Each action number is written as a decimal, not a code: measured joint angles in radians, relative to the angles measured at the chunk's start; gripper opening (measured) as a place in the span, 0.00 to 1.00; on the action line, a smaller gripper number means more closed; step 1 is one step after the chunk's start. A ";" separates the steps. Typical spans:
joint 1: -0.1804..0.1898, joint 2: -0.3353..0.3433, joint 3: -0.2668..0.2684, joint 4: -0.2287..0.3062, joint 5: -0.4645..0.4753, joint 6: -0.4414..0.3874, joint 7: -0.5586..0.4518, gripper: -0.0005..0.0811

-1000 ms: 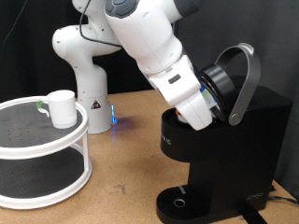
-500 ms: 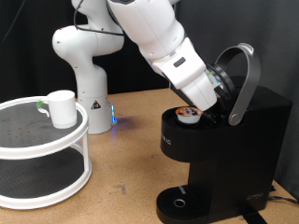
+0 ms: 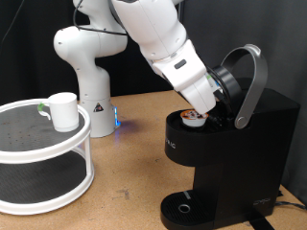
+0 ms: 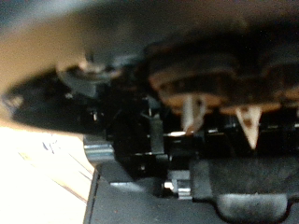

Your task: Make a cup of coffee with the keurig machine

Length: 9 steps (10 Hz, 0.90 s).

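From the exterior view I see the coffee maker (image 3: 225,163) at lower right, its lid (image 3: 242,81) tilted up and open. A pod (image 3: 195,117) with a brown top sits in the open chamber. My arm (image 3: 163,43) reaches down from the top of the frame, and the gripper (image 3: 217,101) sits in the mouth between lid and chamber, just beside the pod at about its 2 o'clock. Its fingers are hidden behind the wrist and lid, so I cannot tell whether they are apart or together.

The wrist view is dark and blurred; I make out only the black inside of the coffee maker (image 4: 168,140) and a round brownish part (image 4: 201,75).

The cup (image 3: 63,111) stands upright on the top tier of a white two-level round shelf (image 3: 43,153), well apart from the gripper, at roughly its 9 o'clock across the wooden table (image 3: 129,163).
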 joint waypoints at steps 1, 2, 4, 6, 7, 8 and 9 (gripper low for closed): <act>0.000 0.000 0.000 -0.008 -0.001 0.010 0.000 0.99; 0.000 -0.001 0.001 -0.017 -0.001 0.025 0.000 0.99; 0.000 -0.001 0.002 -0.035 -0.001 0.051 0.000 0.99; 0.000 -0.001 0.003 -0.048 -0.001 0.070 0.000 0.99; 0.000 -0.001 0.004 -0.052 -0.001 0.077 0.000 0.99; 0.000 -0.001 0.005 -0.055 -0.001 0.080 0.000 0.99; 0.000 -0.001 0.005 -0.059 -0.001 0.081 0.000 0.99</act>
